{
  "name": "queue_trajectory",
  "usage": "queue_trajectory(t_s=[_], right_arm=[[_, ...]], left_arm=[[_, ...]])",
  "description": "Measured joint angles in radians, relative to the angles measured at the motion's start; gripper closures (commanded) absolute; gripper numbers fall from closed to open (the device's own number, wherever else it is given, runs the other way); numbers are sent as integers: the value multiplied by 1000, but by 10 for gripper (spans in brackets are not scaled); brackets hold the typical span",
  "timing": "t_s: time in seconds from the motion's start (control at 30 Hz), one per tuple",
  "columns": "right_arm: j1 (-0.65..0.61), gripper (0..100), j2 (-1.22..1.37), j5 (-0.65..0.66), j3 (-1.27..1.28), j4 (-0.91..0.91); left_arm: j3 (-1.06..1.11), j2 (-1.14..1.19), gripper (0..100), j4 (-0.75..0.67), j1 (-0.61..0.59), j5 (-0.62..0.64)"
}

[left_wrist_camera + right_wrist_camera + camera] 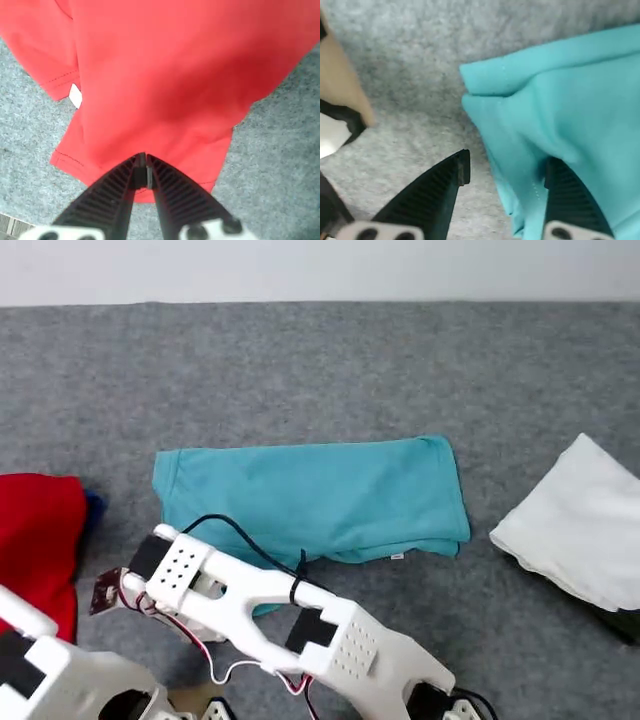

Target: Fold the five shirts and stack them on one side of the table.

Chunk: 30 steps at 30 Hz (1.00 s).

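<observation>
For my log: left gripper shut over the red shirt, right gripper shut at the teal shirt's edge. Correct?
No: the right gripper is open at the teal shirt's edge, per the right wrist view. The left gripper is shut over the red shirt.

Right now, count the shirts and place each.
3: red shirt left, teal shirt middle, white shirt right. A blue edge by the red and a dark edge under the white may be more.
</observation>
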Motion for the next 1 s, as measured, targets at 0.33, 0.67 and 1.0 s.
queue_trajectory(t_s=[0.33, 0.67, 1.0], right_arm=[[46, 987, 26, 132, -20, -35], [78, 987, 32, 141, -20, -41], [110, 987, -23, 143, 0, -91]], left_arm=[[0, 0, 995, 0, 0, 0], [0, 6, 995, 0, 0, 0], [0, 6, 995, 0, 0, 0]])
